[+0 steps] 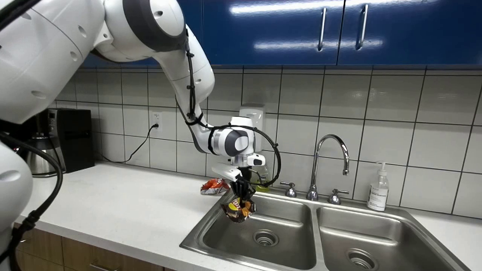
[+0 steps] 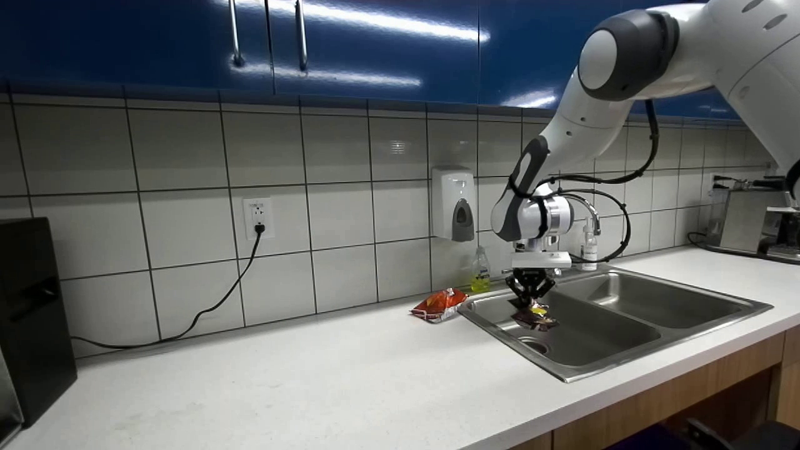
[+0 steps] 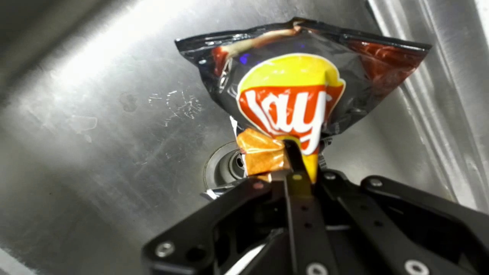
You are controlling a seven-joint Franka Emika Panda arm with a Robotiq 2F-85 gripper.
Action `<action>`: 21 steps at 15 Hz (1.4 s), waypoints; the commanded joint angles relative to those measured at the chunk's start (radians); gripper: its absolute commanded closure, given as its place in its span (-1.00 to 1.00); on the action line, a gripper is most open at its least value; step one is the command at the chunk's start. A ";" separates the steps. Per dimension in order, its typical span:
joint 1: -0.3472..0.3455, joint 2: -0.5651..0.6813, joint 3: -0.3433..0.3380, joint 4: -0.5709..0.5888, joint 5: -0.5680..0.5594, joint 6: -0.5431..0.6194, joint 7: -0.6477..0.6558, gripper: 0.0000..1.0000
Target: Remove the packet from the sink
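The packet (image 1: 236,213) is a crumpled dark Lay's wrapper with yellow, red and orange patches. My gripper (image 1: 243,198) points down and is shut on it. In the wrist view, the fingertips (image 3: 300,156) pinch the packet (image 3: 290,88) at its lower part, and the rest spreads out past them. The packet (image 2: 534,320) hangs below the gripper (image 2: 531,296) over one bowl of the stainless-steel sink (image 1: 315,233). In the wrist view the bowl's floor and drain show beneath it. The sink's rim (image 2: 550,367) is near the packet. The far finger is partly hidden.
A red wrapper (image 1: 214,186) lies on the white counter (image 1: 131,210) beside the sink. A yellow-green soap bottle (image 2: 480,272) stands behind the sink's corner. The chrome faucet (image 1: 314,165) and a pump bottle (image 1: 378,190) stand along the sink's back. A dispenser (image 2: 453,203) hangs on the wall.
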 commanded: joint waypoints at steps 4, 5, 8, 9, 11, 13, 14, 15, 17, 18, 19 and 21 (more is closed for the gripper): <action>0.047 -0.270 -0.018 -0.227 -0.100 -0.038 0.034 0.99; 0.052 -0.299 -0.015 -0.251 -0.116 -0.047 0.035 0.99; 0.069 -0.367 0.002 -0.312 -0.154 -0.070 0.039 0.99; 0.077 -0.383 0.011 -0.328 -0.164 -0.079 0.040 0.99; 0.096 -0.409 0.031 -0.357 -0.183 -0.089 0.045 0.99; 0.118 -0.420 0.057 -0.377 -0.199 -0.100 0.056 0.99; 0.133 -0.423 0.073 -0.385 -0.208 -0.107 0.067 0.99; 0.147 -0.420 0.089 -0.390 -0.214 -0.113 0.078 0.99; 0.178 -0.407 0.121 -0.396 -0.226 -0.117 0.101 0.99; 0.193 -0.403 0.135 -0.398 -0.232 -0.118 0.112 0.99; 0.209 -0.392 0.150 -0.397 -0.236 -0.118 0.126 0.99; 0.239 -0.372 0.173 -0.396 -0.248 -0.112 0.154 0.99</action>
